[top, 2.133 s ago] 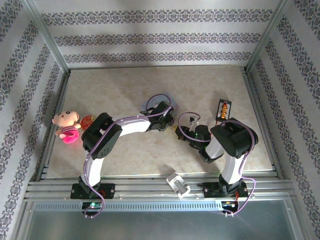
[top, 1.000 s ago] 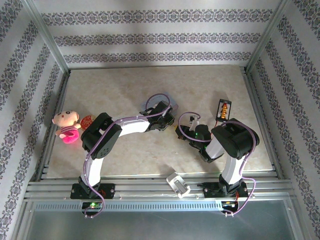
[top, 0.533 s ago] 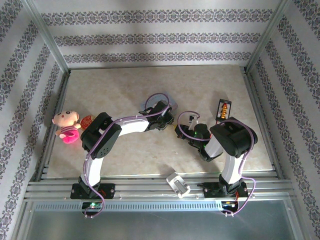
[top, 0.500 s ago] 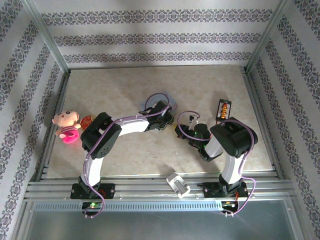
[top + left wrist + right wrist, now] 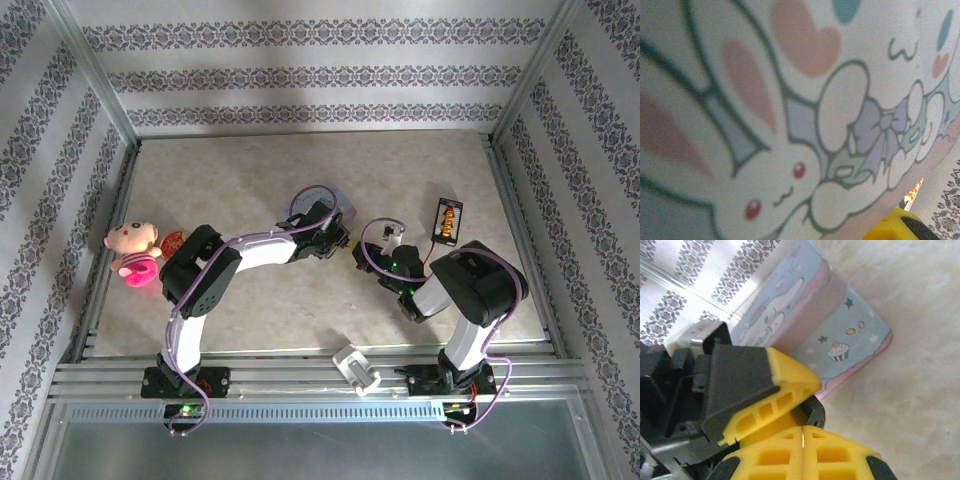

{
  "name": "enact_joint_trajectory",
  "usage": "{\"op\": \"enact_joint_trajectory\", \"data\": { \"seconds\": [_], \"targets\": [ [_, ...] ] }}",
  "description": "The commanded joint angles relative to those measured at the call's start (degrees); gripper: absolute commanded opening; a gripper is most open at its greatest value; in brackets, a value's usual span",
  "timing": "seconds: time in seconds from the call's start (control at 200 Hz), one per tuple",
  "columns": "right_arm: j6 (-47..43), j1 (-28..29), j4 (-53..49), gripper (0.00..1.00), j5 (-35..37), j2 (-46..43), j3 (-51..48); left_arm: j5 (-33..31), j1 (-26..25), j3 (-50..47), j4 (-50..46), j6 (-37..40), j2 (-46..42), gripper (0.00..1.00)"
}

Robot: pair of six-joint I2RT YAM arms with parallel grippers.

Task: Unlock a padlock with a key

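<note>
Touching right claw: padlock

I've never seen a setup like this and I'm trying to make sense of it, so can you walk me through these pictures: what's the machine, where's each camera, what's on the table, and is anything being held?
These are two robot arms bolted at the near edge of a table, each ending in a two-finger pincer. The overhead picture looks down from above and behind them. In it, the left pincer and right pincer meet mid-table next to a pale blue cartoon tin. Also there are a pink plush toy, a black packet with orange print, and a white boxy piece on the front rails. The other two pictures come from cameras on the wrists. The left one looks closely at the tin's rabbit print. The right one shows its own yellow fingers pressed shut. What the left pincer grips is hidden, and so is whether the right one grips anything.
</note>
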Motion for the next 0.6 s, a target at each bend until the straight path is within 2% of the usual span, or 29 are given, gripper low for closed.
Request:
{"op": "enact_joint_trajectory", "data": {
  "seconds": [0.0,0.375,0.595],
  "targets": [
    [0.15,-0.02,4.82,0.0,0.3,-2.63,-0.39,8.51,-0.72,-1.42,3.24,-5.25,-0.5,0.02],
    [-0.35,0.5,4.8,0.0,4.88,-5.49,-5.24,5.88,-0.02,-6.25,9.42,-11.3,-2.91,0.01],
    [0.48,0.15,4.76,0.0,5.96,-6.44,-6.5,5.17,0.17,-6.98,10.54,-11.83,-3.36,0.0]
  ]
}}
